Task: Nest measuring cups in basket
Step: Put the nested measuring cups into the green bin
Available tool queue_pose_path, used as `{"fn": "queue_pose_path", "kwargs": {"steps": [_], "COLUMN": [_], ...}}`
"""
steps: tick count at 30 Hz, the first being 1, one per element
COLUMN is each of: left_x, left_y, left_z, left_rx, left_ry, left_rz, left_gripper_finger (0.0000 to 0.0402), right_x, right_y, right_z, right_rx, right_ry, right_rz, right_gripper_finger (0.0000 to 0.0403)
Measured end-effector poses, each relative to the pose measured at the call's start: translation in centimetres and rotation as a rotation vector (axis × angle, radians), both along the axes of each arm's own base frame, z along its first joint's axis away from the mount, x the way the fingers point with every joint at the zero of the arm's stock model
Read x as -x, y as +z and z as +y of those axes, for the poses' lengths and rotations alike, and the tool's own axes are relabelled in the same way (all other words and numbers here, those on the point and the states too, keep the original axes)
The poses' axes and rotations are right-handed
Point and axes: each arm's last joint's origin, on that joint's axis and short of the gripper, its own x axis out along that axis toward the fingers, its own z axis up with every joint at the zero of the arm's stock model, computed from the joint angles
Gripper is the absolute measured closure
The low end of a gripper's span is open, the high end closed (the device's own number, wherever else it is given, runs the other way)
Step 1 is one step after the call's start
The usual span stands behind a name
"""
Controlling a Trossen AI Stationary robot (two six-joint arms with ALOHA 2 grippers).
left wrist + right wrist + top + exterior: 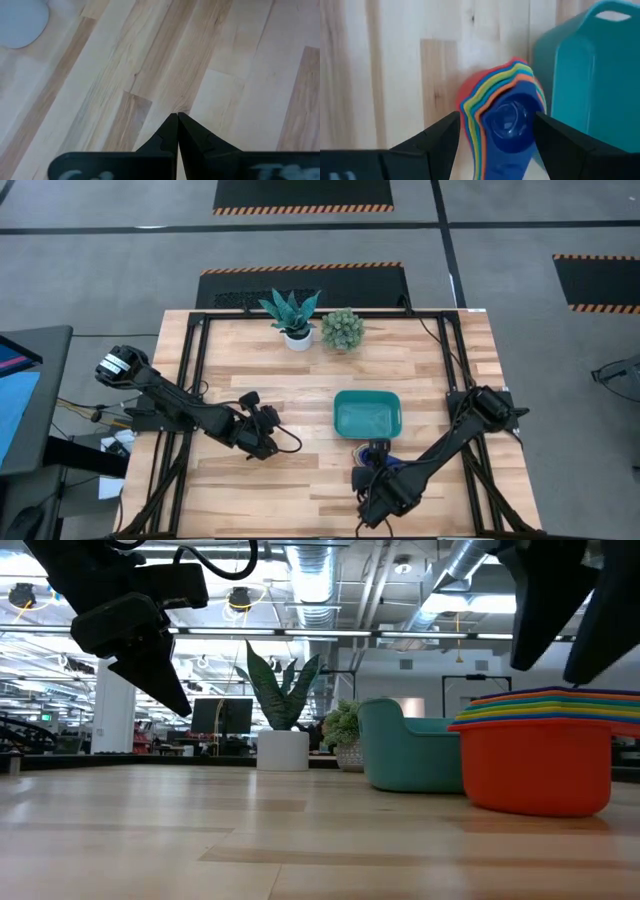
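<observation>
Pale wood-plank table (pixel 300 380) sits on a grey floor (pixel 100 270) with black mats edged in orange-black hazard stripes (pixel 303 209). Two potted plants (pixel 293 315) by the far edge. Behind: open ceiling, silver ducts (pixel 330 570), strip lights.

Black jointed arms (pixel 190 412), dark cables

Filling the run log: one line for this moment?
cups: nested, beside basket | right gripper: open, fingers astride stack | left gripper: shut, idle

Measuring cups (pixel 374 456) under right arm
</observation>
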Motion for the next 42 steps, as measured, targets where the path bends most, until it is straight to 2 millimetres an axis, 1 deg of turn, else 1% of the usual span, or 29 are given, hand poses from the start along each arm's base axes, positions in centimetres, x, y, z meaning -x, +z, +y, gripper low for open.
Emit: {"fn": "queue_pose_path", "kwargs": {"steps": [3, 13, 17, 25, 31, 39, 42], "left_x": [0.0, 0.0, -0.1, -0.4, -0.5, -0.4, -0.4], "left_y": [0.0, 0.0, 0.1, 0.2, 0.2, 0.2, 0.2], "left_z": [0.0, 0.0, 0.0, -0.1, -0.2, -0.2, -0.2], "left_rx": [-0.003, -0.016, -0.014, -0.003, -0.001, -0.002, -0.002], "left_ry": [0.002, 0.008, 0.008, -0.002, -0.005, -0.006, -0.006], "left_rz": [-0.002, -0.012, -0.016, -0.048, -0.054, -0.053, -0.052], "left_gripper_finger": [0.0401, 0.0401, 0.0401, 0.0401, 0.0401, 0.0401, 0.0401], "right_x": [0.1, 0.6, 0.7, 0.3, 0.2, 0.2, 0.2], "right_y": [-1.1, -4.1, -4.5, -4.5, -4.5, -4.6, -5.0], "right_z": [0.0, -0.8, -0.9, -0.7, -0.6, -0.5, -0.4], "right_rx": [-0.051, -0.03, -0.022, -0.047, -0.06, -0.076, -0.077], "right_ry": [-0.005, -0.01, -0.008, -0.009, -0.016, -0.044, -0.051], "right_rz": [0.026, 0.013, -0.006, -0.045, -0.06, -0.067, -0.059], "right_gripper_finger": [0.0132, 0.0132, 0.0132, 0.0135, 0.0163, 0.0216, 0.0238]}}
